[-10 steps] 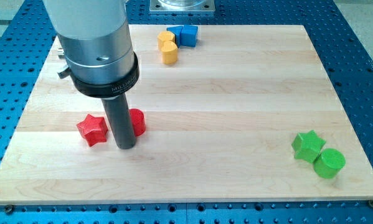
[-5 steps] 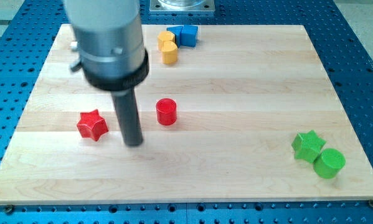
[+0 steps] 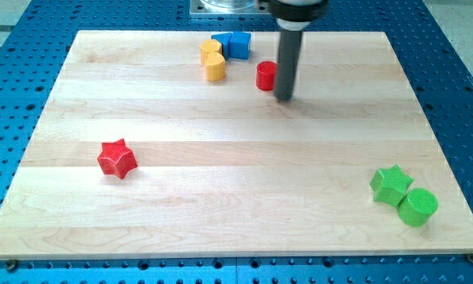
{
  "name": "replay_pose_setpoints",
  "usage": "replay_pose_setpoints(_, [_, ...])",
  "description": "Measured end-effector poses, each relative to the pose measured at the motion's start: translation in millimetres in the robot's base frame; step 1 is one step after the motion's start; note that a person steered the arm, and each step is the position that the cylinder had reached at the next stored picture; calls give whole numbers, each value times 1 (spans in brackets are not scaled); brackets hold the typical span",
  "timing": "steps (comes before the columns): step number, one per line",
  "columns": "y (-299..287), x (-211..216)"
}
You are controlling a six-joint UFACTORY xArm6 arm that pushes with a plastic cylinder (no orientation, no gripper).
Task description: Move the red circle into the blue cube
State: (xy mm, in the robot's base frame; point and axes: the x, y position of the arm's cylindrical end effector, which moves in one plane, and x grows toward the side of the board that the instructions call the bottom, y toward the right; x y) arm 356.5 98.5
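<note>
Near edge, lower right of frame: green plastic cylinder [image 3: 418, 207] touching a green plastic star block [image 3: 391, 184], both close to the right margin of the pale wooden counter [image 3: 236, 213]. Well apart from the work.

Left of centre: red plastic star block [image 3: 116, 158], alone, well apart from everything else.

Upper centre: red plastic circle, a short cylinder [image 3: 265, 76], standing upright, just beside the rod on the rod's left side. Touching or only near — cannot tell. My tip [image 3: 284, 98], the end effector here, a plain dark rod with nothing to open or close, down on the counter slightly below and to the right of the red circle.

Far edge, top centre: blue plastic cube [image 3: 238, 44], with a second blue block [image 3: 219, 41] of unclear shape touching its left side, and two yellow plastic blocks touching, a hexagonal one behind and a rounded one in front, just in front of those. Red circle near the blue cube, lower right of it, small gap open between them. Task judged nearly done, contact not yet made.

Risks, as judgement:
- Tip sits right and low of the circle; push from there heads up-left, roughly cube-ward, but an off-centre touch on a round body likely to roll it aside, toward the yellow blocks or past the cube's corner.
- Too firm a push likely to shunt the cube into its blue neighbour.
- Far edge of counter close behind the cube; overshoot could carry blocks off it.
</note>
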Motion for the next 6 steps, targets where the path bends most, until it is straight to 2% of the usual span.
replay_pose_setpoints(1, [-15, -32])
replay_pose_setpoints(2, [-38, -44])
replay_pose_setpoints(3, [-30, 12])
replay_pose_setpoints(4, [-52, -2])
replay_pose_setpoints(5, [-56, -33])
replay_pose_setpoints(6, [-56, -46])
